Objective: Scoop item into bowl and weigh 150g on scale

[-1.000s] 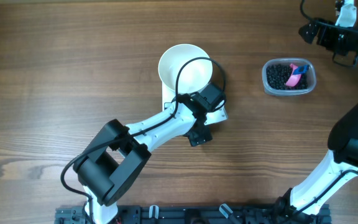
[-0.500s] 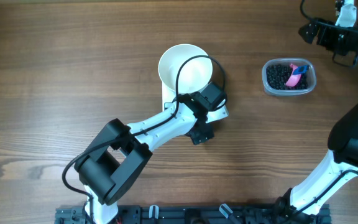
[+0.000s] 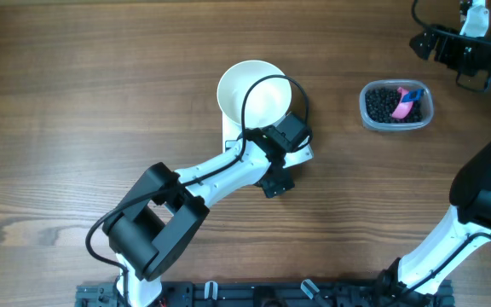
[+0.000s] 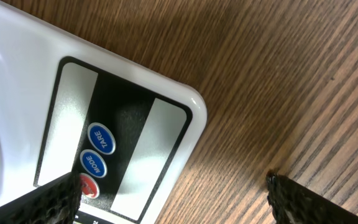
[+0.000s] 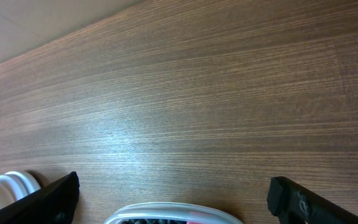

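The white bowl point(image 3: 250, 89) stands on the white scale point(image 3: 302, 156), which my left arm mostly covers. In the left wrist view the scale point(image 4: 23, 93) shows its front corner with two blue buttons and a red one. My left gripper point(image 3: 286, 160) point(image 4: 182, 199) hovers open over that corner, one finger above the buttons and the other above bare wood. The item, small black beans point(image 3: 384, 104), fills a clear tub point(image 3: 396, 124) to the right. My right gripper point(image 3: 440, 53) point(image 5: 176, 199) hangs open beyond the tub and holds nothing.
A pink scoop point(image 3: 407, 101) lies on the beans in the tub. The tub's rim point(image 5: 173, 213) and the bowl's edge point(image 5: 5, 190) show low in the right wrist view. A black cable point(image 3: 247, 101) loops over the bowl.
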